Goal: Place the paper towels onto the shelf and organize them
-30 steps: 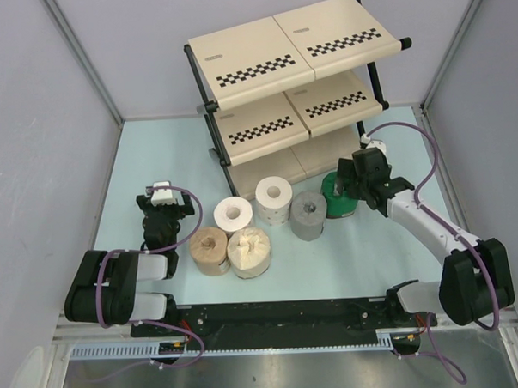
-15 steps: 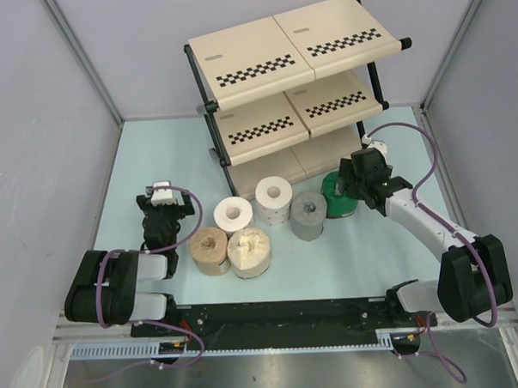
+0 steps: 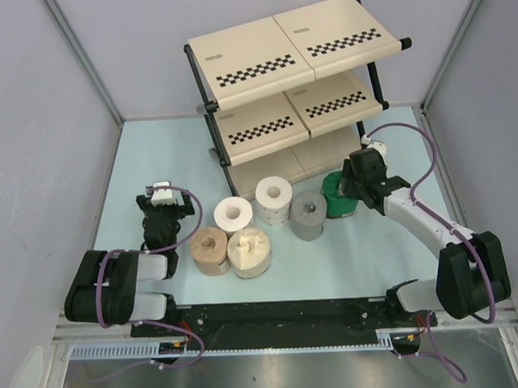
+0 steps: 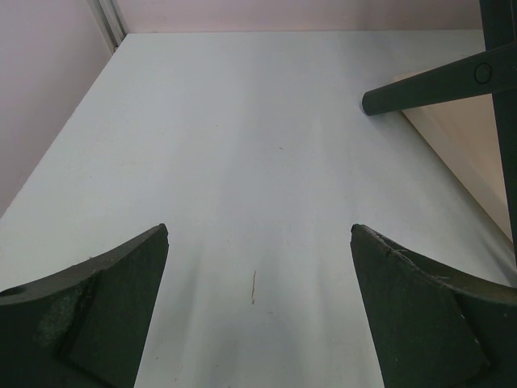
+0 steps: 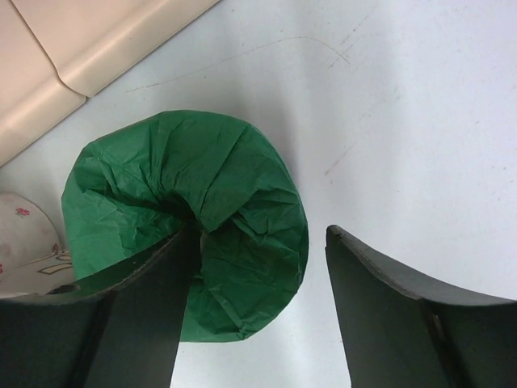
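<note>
The green paper towel roll stands on end on the table in front of the shelf. My right gripper is down over the green roll. In the right wrist view the right gripper is open, one finger in the roll's centre hole and the other outside its wall with a gap showing. Left of it stand a grey roll, two white rolls, a tan roll and a cream roll. My left gripper is open over bare table.
The shelf's lowest cream panel lies just beyond the green roll. A black shelf foot shows right of the left gripper. Grey walls enclose the table on three sides. A dotted white roll's edge is close on the left.
The right gripper's jaws have narrowed around the green roll's wall and the wrist has settled slightly closer over it. The left arm and the other rolls have not moved.
</note>
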Controlling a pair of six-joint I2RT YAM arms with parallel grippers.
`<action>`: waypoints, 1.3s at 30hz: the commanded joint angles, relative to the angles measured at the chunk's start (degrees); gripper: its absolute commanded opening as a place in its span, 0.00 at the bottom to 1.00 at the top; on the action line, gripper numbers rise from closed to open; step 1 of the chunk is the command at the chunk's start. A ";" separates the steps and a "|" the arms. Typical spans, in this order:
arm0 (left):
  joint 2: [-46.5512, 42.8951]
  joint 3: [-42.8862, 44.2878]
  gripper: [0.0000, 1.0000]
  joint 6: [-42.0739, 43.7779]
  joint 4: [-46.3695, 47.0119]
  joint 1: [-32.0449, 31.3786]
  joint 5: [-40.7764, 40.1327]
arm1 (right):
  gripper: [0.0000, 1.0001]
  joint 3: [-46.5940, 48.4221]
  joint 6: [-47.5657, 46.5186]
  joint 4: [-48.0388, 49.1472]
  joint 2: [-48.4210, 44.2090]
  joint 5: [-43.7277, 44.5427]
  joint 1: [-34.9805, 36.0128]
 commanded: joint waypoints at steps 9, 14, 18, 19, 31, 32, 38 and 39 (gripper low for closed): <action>-0.85 0.72 1.00 -0.37 2.21 0.25 1.20 | 0.67 0.13 0.64 -0.96 2.83 3.44 0.77; -0.77 0.72 1.00 -0.28 2.12 0.25 1.20 | 0.61 0.13 0.55 -0.70 3.36 4.06 1.39; -0.85 0.72 1.00 -0.37 2.21 0.33 1.20 | 0.58 0.13 0.64 -0.61 3.97 3.88 1.47; -0.77 0.72 1.00 -0.28 2.12 0.25 1.20 | 0.58 0.13 0.81 -0.61 4.15 3.97 1.56; -0.77 0.72 1.00 -0.37 2.21 0.33 1.20 | 0.37 -2.85 2.31 1.85 -0.15 5.64 1.91; -0.76 0.72 1.00 -0.28 2.21 0.25 1.20 | 0.37 -3.12 2.74 2.55 -2.50 6.34 1.74; -0.76 0.72 1.00 -0.37 2.21 0.25 1.20 | 0.38 -4.62 3.62 6.41 -9.99 6.61 -1.59; -0.85 0.72 1.00 -0.37 2.12 0.25 1.20 | 0.38 -4.71 4.15 7.21 -11.57 6.26 -2.39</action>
